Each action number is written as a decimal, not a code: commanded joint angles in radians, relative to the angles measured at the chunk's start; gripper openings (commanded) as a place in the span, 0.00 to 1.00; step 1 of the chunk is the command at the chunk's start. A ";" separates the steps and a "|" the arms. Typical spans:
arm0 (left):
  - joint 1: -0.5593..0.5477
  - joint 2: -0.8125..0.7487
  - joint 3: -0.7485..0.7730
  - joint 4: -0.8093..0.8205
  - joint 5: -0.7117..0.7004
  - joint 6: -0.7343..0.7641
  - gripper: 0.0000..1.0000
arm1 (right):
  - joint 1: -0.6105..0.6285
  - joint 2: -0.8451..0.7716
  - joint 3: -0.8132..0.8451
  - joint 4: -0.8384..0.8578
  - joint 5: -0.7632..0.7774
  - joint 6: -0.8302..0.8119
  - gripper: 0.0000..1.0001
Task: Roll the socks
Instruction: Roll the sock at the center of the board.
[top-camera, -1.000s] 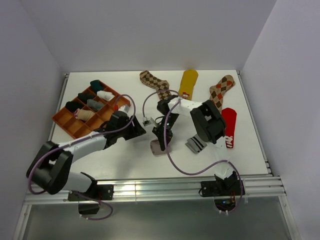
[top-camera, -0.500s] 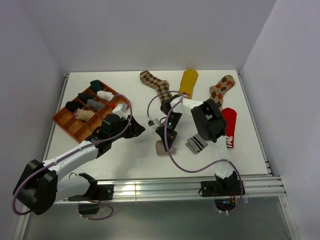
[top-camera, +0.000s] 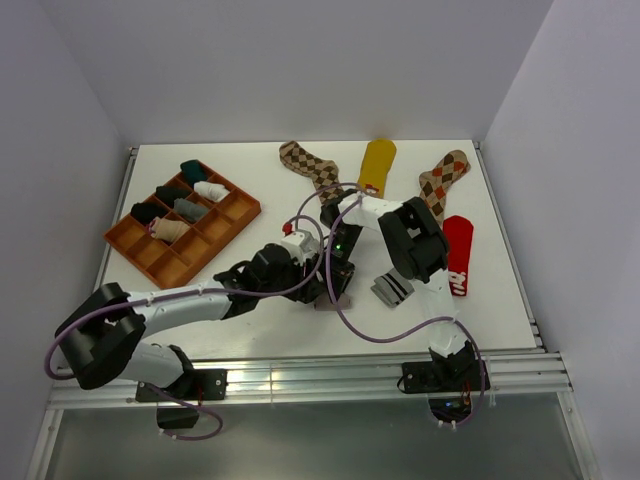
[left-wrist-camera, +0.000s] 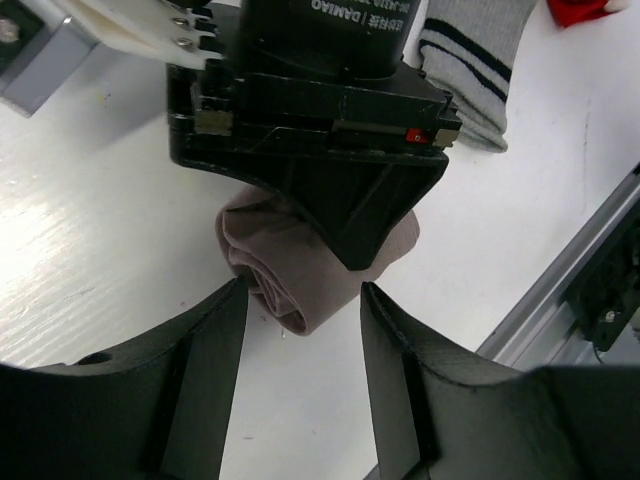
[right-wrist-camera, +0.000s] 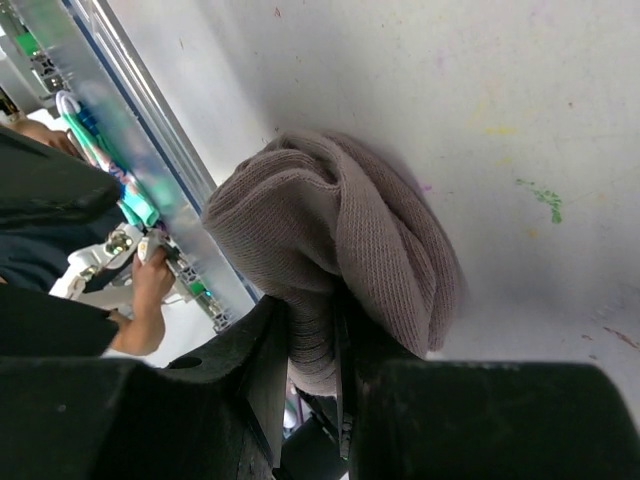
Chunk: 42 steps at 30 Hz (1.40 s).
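A taupe sock (top-camera: 329, 298) lies rolled up on the white table near the middle front. My right gripper (top-camera: 337, 283) points down and is shut on it; the right wrist view shows both fingers pinching a fold of the roll (right-wrist-camera: 340, 230) at the gripper (right-wrist-camera: 312, 340). My left gripper (top-camera: 312, 282) is open, its fingers still short of the roll's spiral end (left-wrist-camera: 295, 275) and above it, with the gripper (left-wrist-camera: 302, 305) low over the table. A grey black-striped sock (top-camera: 393, 288) lies just right of the roll.
A red sock (top-camera: 459, 255), two brown argyle socks (top-camera: 308, 165) (top-camera: 443, 180) and a mustard sock (top-camera: 377, 165) lie flat at the back and right. The orange compartment tray (top-camera: 122, 243) with several rolled socks stands at the left. A metal rail runs along the table's front edge.
My left arm has swung from beside the orange tray to the right and now reaches towards the taupe roll. My right gripper has stayed on the roll.
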 joint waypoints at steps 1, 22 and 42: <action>-0.023 0.031 0.053 0.055 -0.019 0.069 0.54 | 0.004 0.071 -0.025 0.145 0.263 -0.038 0.15; -0.039 0.227 0.092 0.152 0.058 0.075 0.44 | -0.001 0.077 -0.017 0.131 0.264 -0.042 0.15; -0.039 0.250 0.101 -0.017 0.018 0.137 0.37 | -0.001 0.082 0.001 0.118 0.263 -0.048 0.20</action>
